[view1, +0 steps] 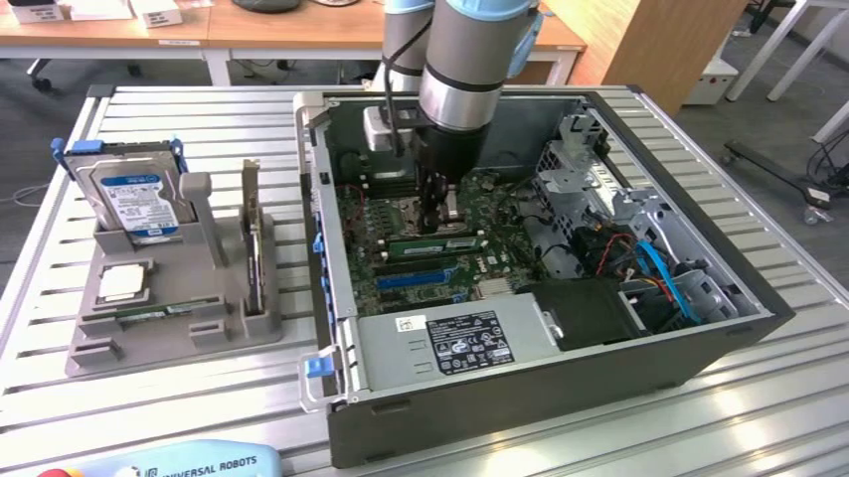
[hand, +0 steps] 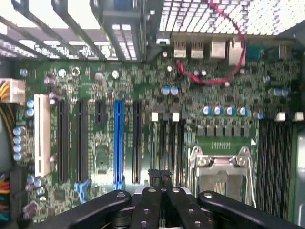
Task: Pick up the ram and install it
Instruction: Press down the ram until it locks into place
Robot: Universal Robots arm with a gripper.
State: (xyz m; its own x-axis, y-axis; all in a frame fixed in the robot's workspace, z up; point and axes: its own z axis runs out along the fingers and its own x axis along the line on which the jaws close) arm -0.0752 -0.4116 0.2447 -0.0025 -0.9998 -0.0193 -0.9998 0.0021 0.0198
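Note:
My gripper (view1: 444, 211) hangs inside the open computer case (view1: 690, 338), low over the motherboard (view1: 398, 214). One ram stick (view1: 431, 241), green with black chips, lies along a memory slot just in front of the fingertips. Whether they touch it I cannot tell. In the wrist view the two black fingers (hand: 151, 191) are pressed together, shut, with nothing visible between them. They hover over the black memory slots (hand: 167, 143), beside the silver processor socket (hand: 221, 174). Another thin ram stick (view1: 250, 234) stands on edge in the grey holder (view1: 173, 343) at the exterior view's left.
The grey holder also carries a silver hard drive (view1: 126, 194) with a blue-white label and a small square processor chip (view1: 122, 283). Inside the case are the power supply (view1: 451, 343), a drive cage (view1: 591, 174) and blue and red cables (view1: 657, 273). A slatted metal table (view1: 173, 417) bears everything.

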